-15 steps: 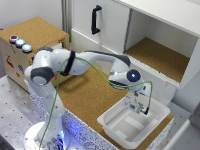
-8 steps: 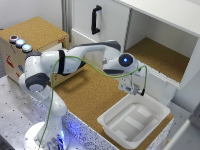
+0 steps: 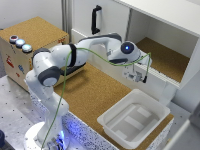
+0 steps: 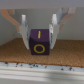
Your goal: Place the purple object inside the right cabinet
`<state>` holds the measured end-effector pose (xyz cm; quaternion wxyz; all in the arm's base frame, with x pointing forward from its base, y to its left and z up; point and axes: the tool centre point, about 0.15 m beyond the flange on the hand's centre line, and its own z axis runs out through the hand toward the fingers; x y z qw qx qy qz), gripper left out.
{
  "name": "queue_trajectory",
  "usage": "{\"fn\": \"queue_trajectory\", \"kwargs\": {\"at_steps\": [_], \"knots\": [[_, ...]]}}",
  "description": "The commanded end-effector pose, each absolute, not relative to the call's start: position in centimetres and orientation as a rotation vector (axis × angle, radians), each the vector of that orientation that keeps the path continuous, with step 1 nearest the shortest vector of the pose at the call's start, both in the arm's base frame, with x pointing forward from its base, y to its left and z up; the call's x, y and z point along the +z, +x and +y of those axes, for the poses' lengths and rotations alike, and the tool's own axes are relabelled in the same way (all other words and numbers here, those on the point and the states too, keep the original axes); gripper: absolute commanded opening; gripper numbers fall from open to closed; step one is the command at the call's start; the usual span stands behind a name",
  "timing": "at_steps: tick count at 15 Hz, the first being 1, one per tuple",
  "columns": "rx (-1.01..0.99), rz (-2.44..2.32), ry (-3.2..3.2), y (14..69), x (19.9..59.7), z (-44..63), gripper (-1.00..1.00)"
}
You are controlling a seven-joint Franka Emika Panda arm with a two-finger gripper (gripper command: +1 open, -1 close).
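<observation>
Tool (image 4: 39, 36) pinching the purple cube (image 4: 39, 41) by its sides, held high enough to pass the front lip of the right cabinet (image 3: 165, 57), cube just outside.

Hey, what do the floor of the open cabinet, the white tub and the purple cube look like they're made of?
The brown floor of the right cabinet looks like cork: speckled, matte, grainy. The white rectangular tub looks like moulded plastic: smooth, rounded rim, slight sheen. The purple cube with yellow markings, held in the gripper, has flat matte faces; possibly painted wood or plastic, too blurred to tell.
</observation>
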<state>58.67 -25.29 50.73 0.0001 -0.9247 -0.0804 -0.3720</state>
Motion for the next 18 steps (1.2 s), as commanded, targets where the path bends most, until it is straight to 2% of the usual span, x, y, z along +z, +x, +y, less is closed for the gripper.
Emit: {"fn": "queue_trajectory", "kwargs": {"at_steps": [1, 6, 7, 9, 13, 18], "knots": [[-1.04, -0.248, -2.948, 66.3, 49.6, -25.2, -1.0], [-1.044, -0.203, -2.99, 68.2, 47.8, -24.5, -1.0], [-1.053, -0.175, -2.988, 68.0, 47.8, -24.6, 1.0], [-1.102, -0.107, -2.954, 66.0, 48.6, -25.1, 1.0], [-1.172, -0.122, -2.843, 57.3, 49.9, -25.9, 1.0], [-1.09, -0.235, -2.836, 47.8, 49.3, -25.7, 1.0]]}}
